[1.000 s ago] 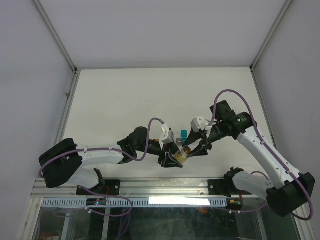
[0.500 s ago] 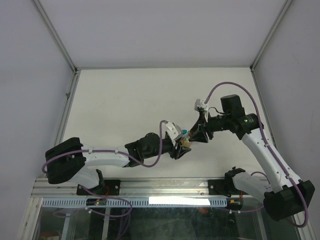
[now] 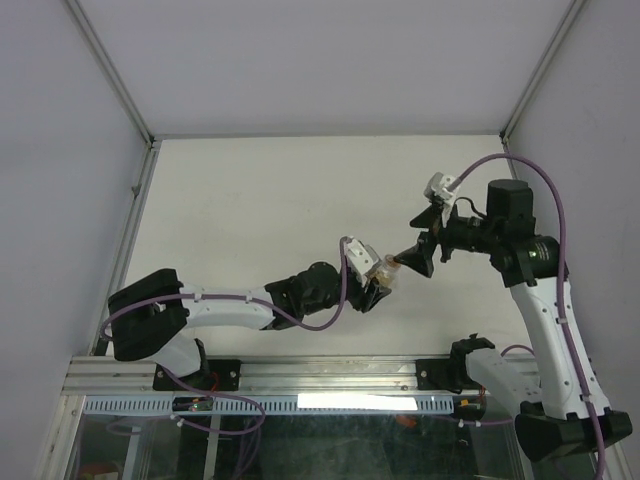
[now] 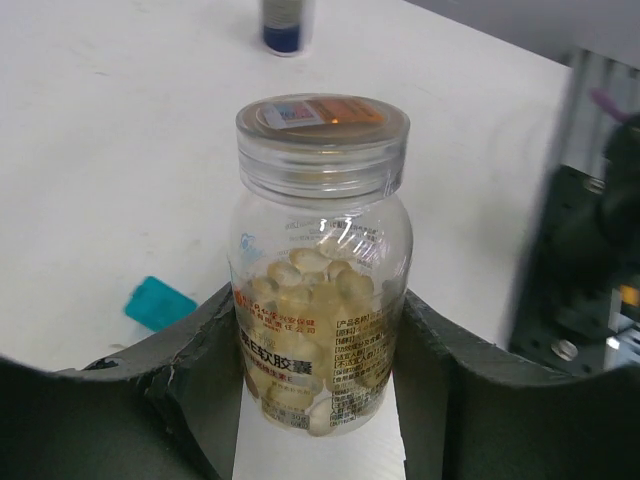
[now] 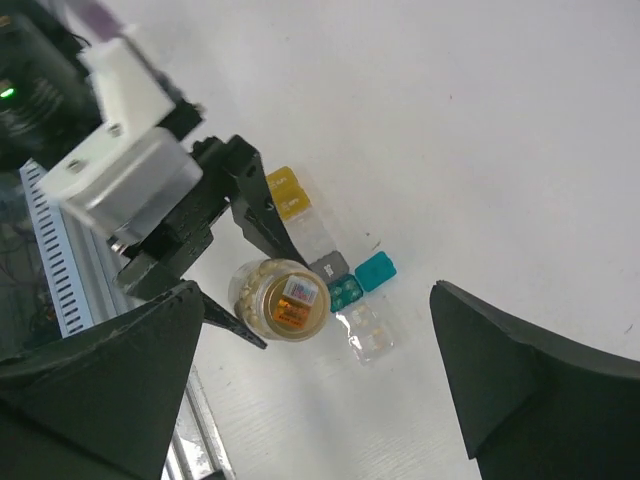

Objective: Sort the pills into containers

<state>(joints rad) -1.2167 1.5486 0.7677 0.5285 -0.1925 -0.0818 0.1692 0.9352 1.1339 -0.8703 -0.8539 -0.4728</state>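
My left gripper (image 4: 318, 300) is shut on a clear pill bottle (image 4: 322, 290) of pale yellow pills, held upright with its clear lid (image 4: 322, 128) on. From above, the bottle (image 3: 385, 267) hangs at the end of the left gripper (image 3: 377, 284). My right gripper (image 5: 315, 288) stands wide open above the bottle (image 5: 284, 300), touching nothing. The row of containers lies on the table beside it: yellow (image 5: 290, 192), clear (image 5: 320, 236), grey (image 5: 330, 267), an open teal one (image 5: 347, 293) with pale pills inside, and another clear one (image 5: 366, 331). The right gripper (image 3: 413, 257) sits just right of the bottle.
A teal lid (image 5: 376, 271) lies next to the open teal container, also visible as a teal piece (image 4: 160, 302) left of the bottle. A white bottle with a dark blue cap (image 4: 287, 24) stands farther back. The metal rail (image 3: 300, 375) runs along the near table edge.
My right gripper has opened wide and drawn back to the right, off the bottle's lid. The left arm has carried the bottle farther back and slightly to the right.
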